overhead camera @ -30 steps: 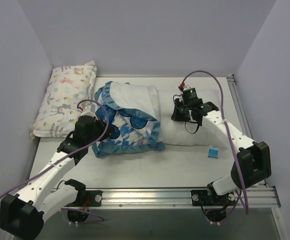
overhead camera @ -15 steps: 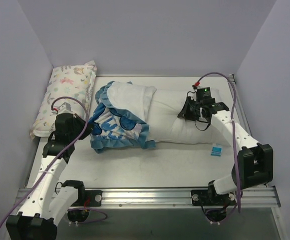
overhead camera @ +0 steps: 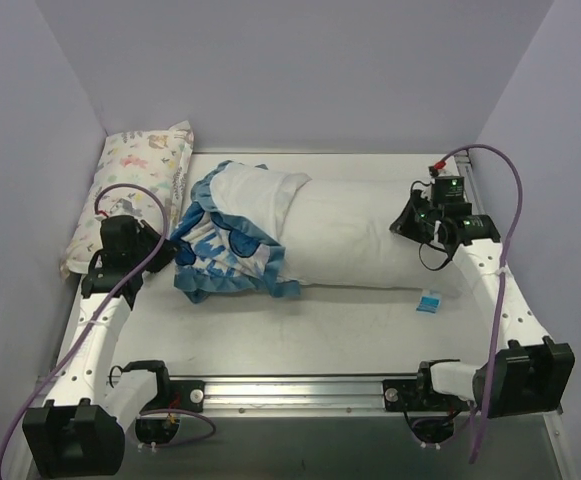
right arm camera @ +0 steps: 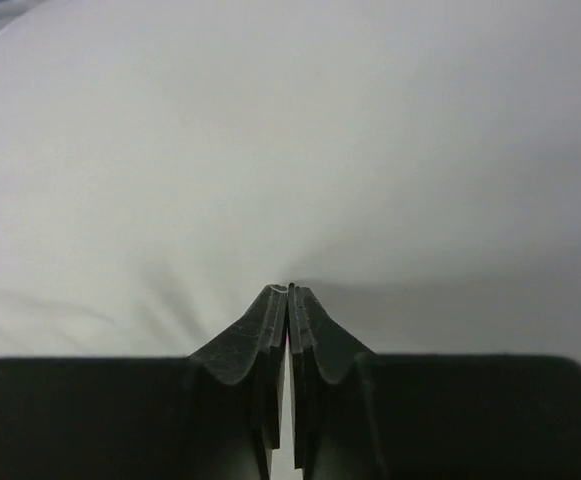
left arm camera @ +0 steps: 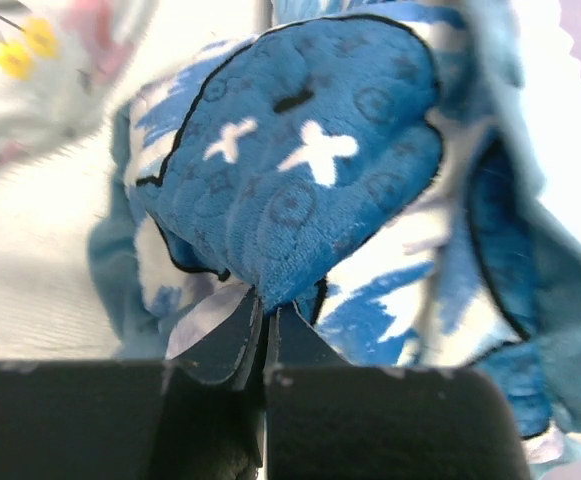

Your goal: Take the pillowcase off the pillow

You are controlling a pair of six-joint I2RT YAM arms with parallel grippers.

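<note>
**Left End Held Tight**

Lavender walls boxed in the white table (overhead camera: 320, 330). At far left, a printed pillow (overhead camera: 135, 195) lay along the wall. Just beside it, my left gripper (left arm camera: 262, 300) was pinched tight on the pillowcase (overhead camera: 225, 250), jaws closed at the edge of its dark blue bear patch. The pillowcase sat bunched over the left end of the pillow (overhead camera: 360, 235), white lining turned out on top. The rest of the pillow lay bare across the middle. At its right end, my right gripper (right arm camera: 290, 292) was nearly closed just above the white fabric. A small blue item (overhead camera: 429, 302) lay near the pillow's front right corner.

Pastel animal-print pillow (overhead camera: 135, 195) at far left, small blue item (overhead camera: 428, 303) on white table (overhead camera: 320, 335)
</note>
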